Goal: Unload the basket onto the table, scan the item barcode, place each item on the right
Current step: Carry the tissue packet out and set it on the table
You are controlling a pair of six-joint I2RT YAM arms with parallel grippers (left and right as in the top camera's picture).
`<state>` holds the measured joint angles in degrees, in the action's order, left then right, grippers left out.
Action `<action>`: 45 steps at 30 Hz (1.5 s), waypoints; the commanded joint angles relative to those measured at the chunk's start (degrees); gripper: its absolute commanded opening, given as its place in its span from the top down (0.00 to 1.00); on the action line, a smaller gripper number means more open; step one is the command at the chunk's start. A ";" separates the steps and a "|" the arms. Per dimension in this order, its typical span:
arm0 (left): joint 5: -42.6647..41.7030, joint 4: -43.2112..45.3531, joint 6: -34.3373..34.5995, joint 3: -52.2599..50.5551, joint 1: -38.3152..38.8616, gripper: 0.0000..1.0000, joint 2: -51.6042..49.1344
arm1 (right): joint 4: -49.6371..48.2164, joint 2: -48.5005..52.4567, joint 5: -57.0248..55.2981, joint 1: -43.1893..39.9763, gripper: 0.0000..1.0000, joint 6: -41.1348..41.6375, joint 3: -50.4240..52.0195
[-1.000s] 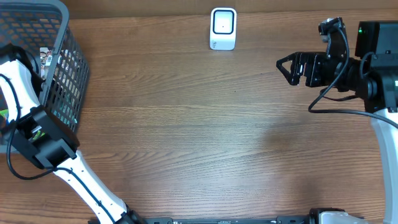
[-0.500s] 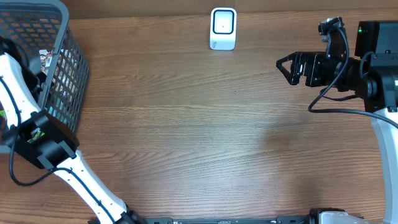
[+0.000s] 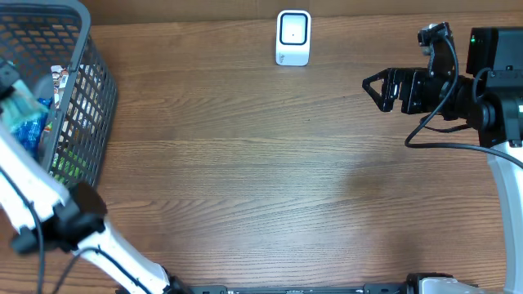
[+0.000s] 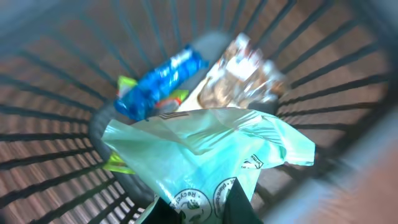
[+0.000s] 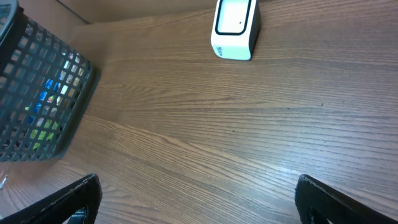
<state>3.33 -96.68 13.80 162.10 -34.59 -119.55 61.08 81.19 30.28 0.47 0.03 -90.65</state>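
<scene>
Bag [image 4: 205,149], mint-green w/ printed logos, is now pinched at its lower edge by L gripper [image 4: 200,210]; the jaws were part-open a sec ago and have since been clamped. In the overhead view the L arm is seen shifted and larger vs. before, which is taken as a lift. The bag is thus carried above the leftover goods, i.e. blue packet [image 4: 163,79] and clear packet [image 4: 239,74], but is still over the basket [image 3: 91,90]. Pick-up is judged done. Transfer to scanner [image 3: 293,37], well apart at the far edge of the table [image 3: 245,180], is yet to be made, and no barcode can be made out yet. R gripper [image 3: 372,90] is left spread wide, empty and unmoved.
</scene>
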 commanded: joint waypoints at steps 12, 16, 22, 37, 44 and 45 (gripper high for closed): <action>-17.44 -0.13 -3.54 -9.44 18.80 0.96 12.55 | -0.48 -0.15 0.90 0.17 0.00 -0.09 -1.57; -13.57 0.59 -3.45 -21.51 27.63 0.96 10.73 | -0.66 -0.15 0.63 0.17 0.00 -0.11 -1.57; -13.18 9.40 -1.53 -42.49 39.58 0.96 4.85 | -1.33 -0.15 0.61 0.17 0.00 -0.11 -1.57; -10.21 17.14 1.64 -55.23 48.54 0.71 -8.20 | -0.90 -0.04 -0.22 0.17 0.00 -0.11 -1.57; -9.99 12.37 0.02 -48.70 46.80 0.31 -8.15 | -1.05 -0.04 -0.20 0.17 0.00 -0.11 -1.57; -9.94 10.71 -0.85 -45.99 46.42 0.31 -8.17 | -1.16 -0.04 -0.20 0.17 0.00 -0.11 -1.57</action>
<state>-7.22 -83.64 14.83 109.01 13.28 -127.87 60.18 81.19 30.39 0.47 0.01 -90.65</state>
